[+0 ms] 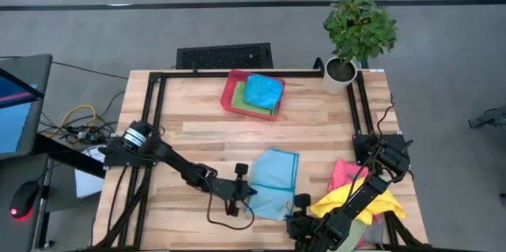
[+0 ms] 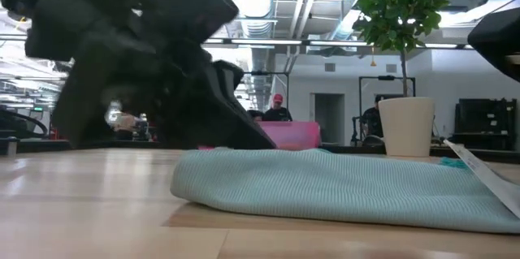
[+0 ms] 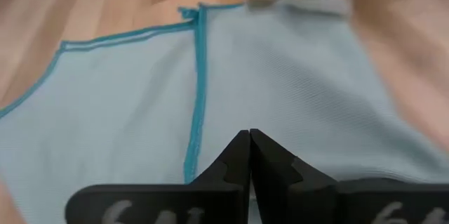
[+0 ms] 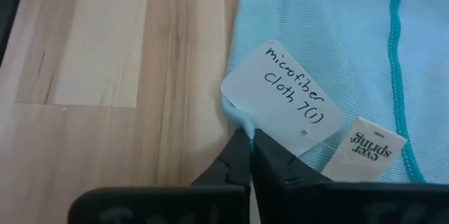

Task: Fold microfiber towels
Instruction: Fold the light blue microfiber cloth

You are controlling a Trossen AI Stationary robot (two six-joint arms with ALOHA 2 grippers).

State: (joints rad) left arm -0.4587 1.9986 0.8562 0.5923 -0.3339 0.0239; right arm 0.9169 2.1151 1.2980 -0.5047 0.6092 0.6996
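Wooden table [image 1: 198, 129] carries the red tray [image 1: 231, 94], already stacked; nearer the front edge than that tray lies the light blue towel [image 1: 275, 179]. The left gripper [image 3: 250, 147] is shut at its left side, and the right gripper [image 4: 247, 147] pinches its near right corner. I'd lift both corners evenly, keeping the edge taut.

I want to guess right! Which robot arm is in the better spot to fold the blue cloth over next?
Probably both together, led by neither. The left gripper has its jaws shut on one edge of the light blue cloth. The right gripper has its jaws pinched shut on the corner by the paper tag.
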